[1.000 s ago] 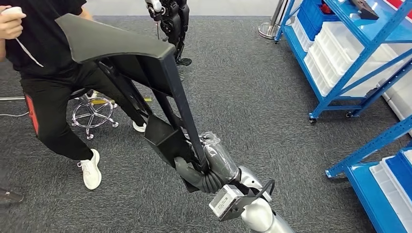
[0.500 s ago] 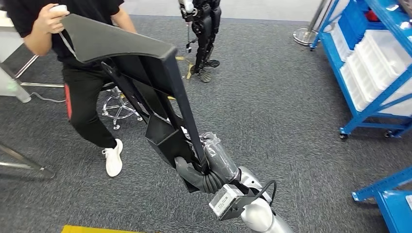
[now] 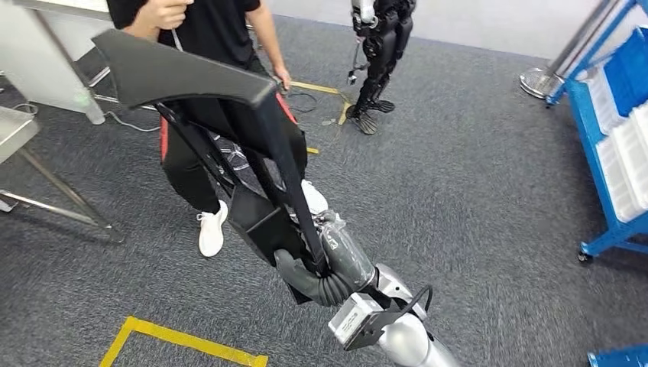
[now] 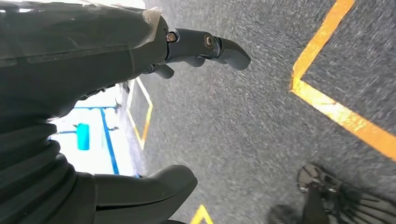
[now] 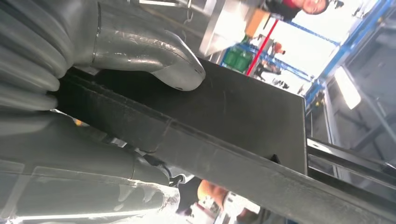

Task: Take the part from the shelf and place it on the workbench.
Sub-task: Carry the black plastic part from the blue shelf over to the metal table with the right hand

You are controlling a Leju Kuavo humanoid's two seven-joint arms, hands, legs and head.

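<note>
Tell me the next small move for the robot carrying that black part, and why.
Probably pause or edge away from the person: the right hand grips the big black part, whose upper end reaches right in front of them, and the metal table is off to the side.

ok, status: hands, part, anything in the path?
Right robot hand grips the black part, carried upright. Left robot hand holds nothing. Person sits close ahead, just behind the part.
</note>
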